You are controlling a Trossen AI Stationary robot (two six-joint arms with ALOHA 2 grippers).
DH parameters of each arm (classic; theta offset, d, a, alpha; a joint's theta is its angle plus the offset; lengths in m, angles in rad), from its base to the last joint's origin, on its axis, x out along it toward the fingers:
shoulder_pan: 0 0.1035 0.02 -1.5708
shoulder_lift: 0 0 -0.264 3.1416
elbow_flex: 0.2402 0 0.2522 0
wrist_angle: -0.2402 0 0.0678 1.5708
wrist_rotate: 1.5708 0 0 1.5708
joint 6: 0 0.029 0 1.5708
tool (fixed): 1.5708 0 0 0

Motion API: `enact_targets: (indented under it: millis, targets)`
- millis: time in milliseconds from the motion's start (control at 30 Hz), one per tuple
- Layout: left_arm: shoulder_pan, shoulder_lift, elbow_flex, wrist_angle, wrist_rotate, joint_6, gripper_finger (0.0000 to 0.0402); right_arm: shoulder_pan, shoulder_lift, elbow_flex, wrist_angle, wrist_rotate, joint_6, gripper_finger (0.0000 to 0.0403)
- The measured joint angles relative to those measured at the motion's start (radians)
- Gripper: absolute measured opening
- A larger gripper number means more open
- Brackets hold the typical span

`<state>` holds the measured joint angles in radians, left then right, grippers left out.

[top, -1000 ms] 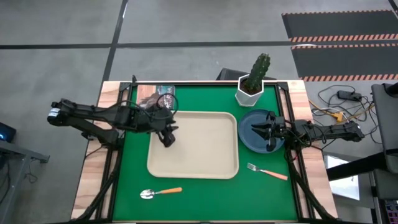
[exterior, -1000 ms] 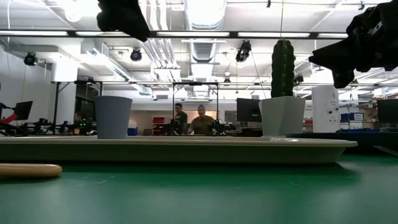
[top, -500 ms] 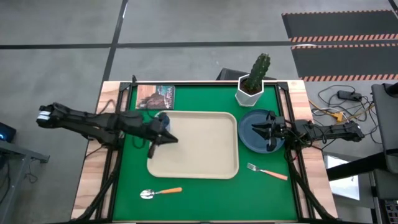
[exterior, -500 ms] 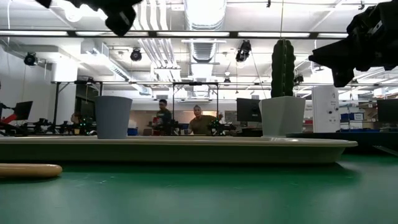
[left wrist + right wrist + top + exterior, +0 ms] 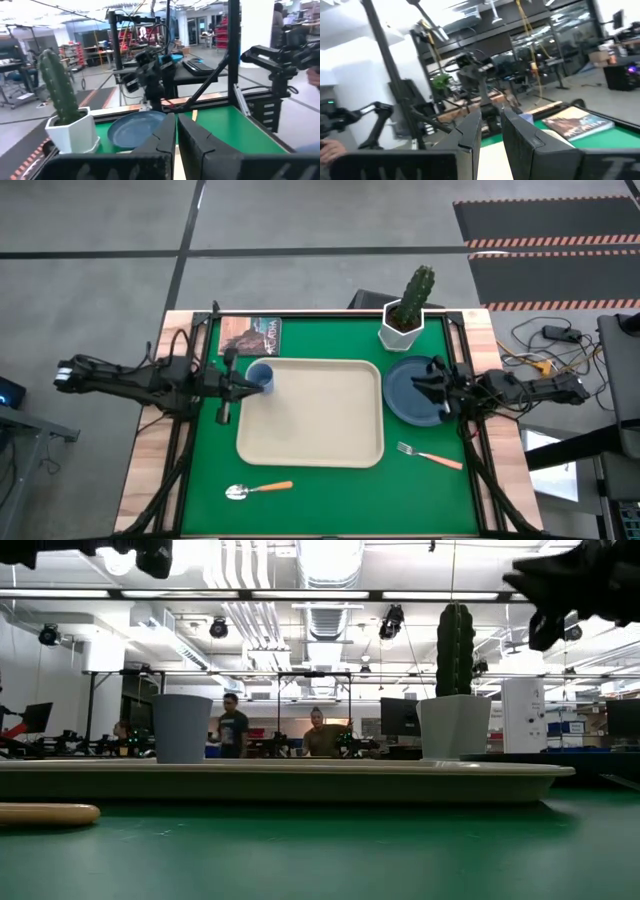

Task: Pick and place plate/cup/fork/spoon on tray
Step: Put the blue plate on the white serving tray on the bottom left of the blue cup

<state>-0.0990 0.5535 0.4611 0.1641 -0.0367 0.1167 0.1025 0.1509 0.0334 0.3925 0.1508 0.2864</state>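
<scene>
**Cup on the tray, plate, fork and spoon left to move**

Cup (image 5: 259,376) stands upright in the tray (image 5: 330,442)'s far left corner, so we count that item as placed. Just off the tray's left edge, beside the cup, we see the left gripper (image 5: 226,384) holding nothing; in its wrist view the fingers (image 5: 165,137) stand nearly together with a thin gap between them, so we read it as closed and empty.

The plate (image 5: 405,392) lies on the green mat just off the tray's right edge, touching it or nearly so. The right gripper (image 5: 436,387) hovers over the plate's outer side; its fingers (image 5: 470,131) show only a narrow gap with nothing between them, and we cannot tell whether it touches the plate.

The fork (image 5: 429,454) lies off the tray's near right corner, the spoon (image 5: 258,490) just past its near edge, towards the left. The cactus pot (image 5: 403,326) sits off the far right corner, close to the plate; the book (image 5: 250,335) off the far left corner.

We judge the plate to be the risk: flat on the mat, it offers little for the fingers, and a pinch on its rim could slip. Lifted carelessly, it could catch the tray's raised rim or knock the pot. The left arm, near the cup, could tip it.
</scene>
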Motion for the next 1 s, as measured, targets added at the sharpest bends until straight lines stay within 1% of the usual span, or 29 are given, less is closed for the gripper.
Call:
enact_targets:
  millis: [233,400,533,633,767,867,933,1000]
  targets:
    - [0.000,-0.074,-0.105,0.010,-0.001,-0.024,0.0000,0.054,0.142,0.113,0.003,0.005,-0.081,0.0063]
    - [0.000,-0.139,-0.185,0.047,-0.001,-0.032,0.0000,0.086,0.262,0.248,-0.120,0.033,-0.131,0.0063]
    - [0.000,-0.190,-0.228,0.063,-0.005,-0.032,0.0000,0.103,0.350,0.368,-0.316,0.099,-0.121,0.0063]
    - [0.000,-0.216,-0.234,0.064,-0.037,-0.032,0.0000,0.105,0.409,0.466,-0.510,0.139,-0.067,0.0063]
    - [0.000,-0.232,-0.233,0.093,-0.114,-0.023,0.0000,0.105,0.477,0.581,-0.768,0.139,0.054,0.0063]
    - [0.000,-0.239,-0.232,0.129,-0.188,-0.022,0.0000,0.118,0.523,0.633,-0.941,0.139,0.152,0.0063]
    - [0.000,-0.240,-0.232,0.126,-0.231,-0.022,0.0000,0.133,0.548,0.653,-1.031,0.138,0.219,0.0063]
    - [0.000,-0.243,-0.233,0.125,-0.267,-0.022,0.0000,0.150,0.565,0.666,-1.083,0.138,0.294,0.0063]
